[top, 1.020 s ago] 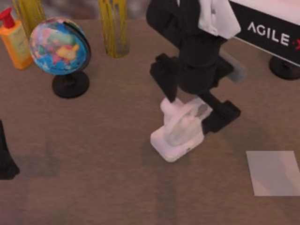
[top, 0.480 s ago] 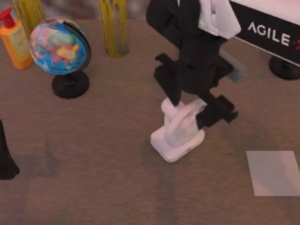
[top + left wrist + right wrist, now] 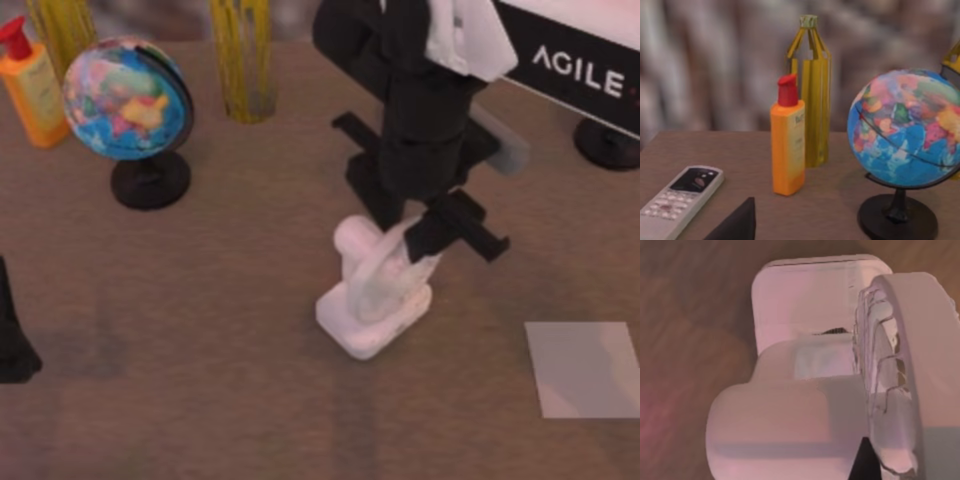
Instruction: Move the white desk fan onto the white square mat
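The white desk fan [image 3: 375,290] stands on the brown table near the middle, with its round grille facing right. My right gripper [image 3: 410,222] comes down from above and is shut on the fan's upper part, one black finger behind the motor housing and one at the grille. The right wrist view is filled by the fan [image 3: 805,405], with one dark fingertip [image 3: 865,462] against it. The white square mat [image 3: 583,368] lies flat at the right edge, apart from the fan. My left gripper [image 3: 12,345] is parked at the left edge, open, with one finger [image 3: 737,222] showing.
A globe [image 3: 127,100] on a black stand, an orange pump bottle [image 3: 30,85] and a yellow bottle [image 3: 243,60] stand at the back left. A remote [image 3: 677,200] lies near the left arm. A grey object [image 3: 505,145] is partly hidden behind my right arm.
The right gripper's fingers have drawn together around the fan's top. The fan has shifted slightly to the left. The left arm has not moved.
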